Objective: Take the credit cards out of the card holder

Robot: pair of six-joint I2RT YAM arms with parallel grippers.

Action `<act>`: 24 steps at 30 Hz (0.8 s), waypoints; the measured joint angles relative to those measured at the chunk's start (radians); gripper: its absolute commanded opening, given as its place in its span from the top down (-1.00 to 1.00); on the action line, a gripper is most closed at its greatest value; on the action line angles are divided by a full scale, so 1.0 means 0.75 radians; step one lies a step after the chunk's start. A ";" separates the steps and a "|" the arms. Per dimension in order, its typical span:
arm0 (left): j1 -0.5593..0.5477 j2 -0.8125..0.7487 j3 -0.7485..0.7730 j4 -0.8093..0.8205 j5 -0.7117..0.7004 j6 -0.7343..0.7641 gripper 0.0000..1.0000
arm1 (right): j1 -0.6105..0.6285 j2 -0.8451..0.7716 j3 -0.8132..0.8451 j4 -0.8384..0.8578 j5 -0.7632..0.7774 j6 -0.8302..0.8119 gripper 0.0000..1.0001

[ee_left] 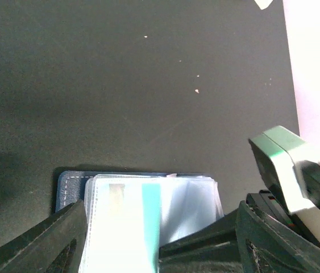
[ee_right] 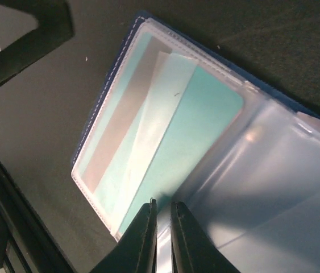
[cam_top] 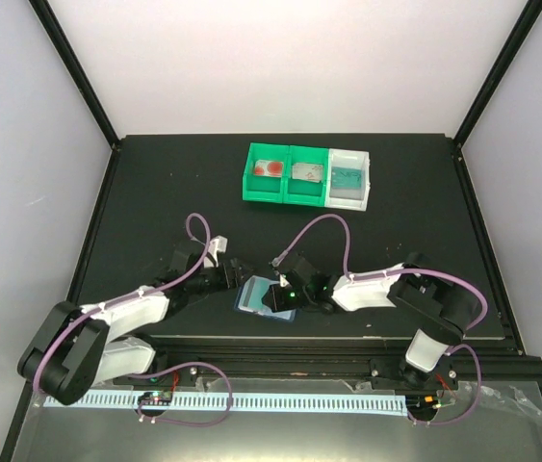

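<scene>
My right claw [ee_right: 161,234] has its fingers drawn almost together, with only a thin slit between them. The tips sit at the near edge of the open card holder [ee_right: 273,170], right where a teal card [ee_right: 205,131] lies under a clear pocket. I cannot tell whether the pocket's edge or the card is caught in that slit. The teal card has a grey stripe along one side and fills the pocket up to the navy stitched border.

My left claw [ee_left: 162,244] stands wide apart. The holder lies flat between its fingers, pockets facing up.

From above, the holder rests on the black counter [cam_top: 155,192] near its front edge, between my two arms. Well apart from it, toward the back, stand a green tray [cam_top: 247,189] and a white tray [cam_top: 365,183] side by side. A white card with red circles [cam_top: 269,168] lies in the green tray's left compartment, a greyish card [cam_top: 306,173] in the next one, and another teal card [cam_top: 348,178] in the white tray.
</scene>
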 measured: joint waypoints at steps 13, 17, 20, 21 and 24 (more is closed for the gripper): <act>0.001 -0.133 -0.080 -0.109 0.075 0.032 -0.52 | 0.006 0.008 -0.006 0.027 0.065 0.052 0.70; 0.001 -0.112 -0.146 -0.077 0.122 0.011 -0.53 | 0.006 0.005 0.006 0.012 0.078 0.082 0.67; 0.001 -0.104 -0.167 -0.023 0.152 -0.011 -0.52 | 0.006 0.008 0.016 0.004 0.087 0.109 0.67; 0.001 -0.104 -0.174 -0.010 0.160 -0.020 -0.52 | 0.006 0.013 0.019 0.005 0.090 0.115 0.68; 0.001 -0.109 -0.197 0.019 0.181 -0.042 -0.51 | 0.006 0.022 0.025 0.006 0.097 0.132 0.76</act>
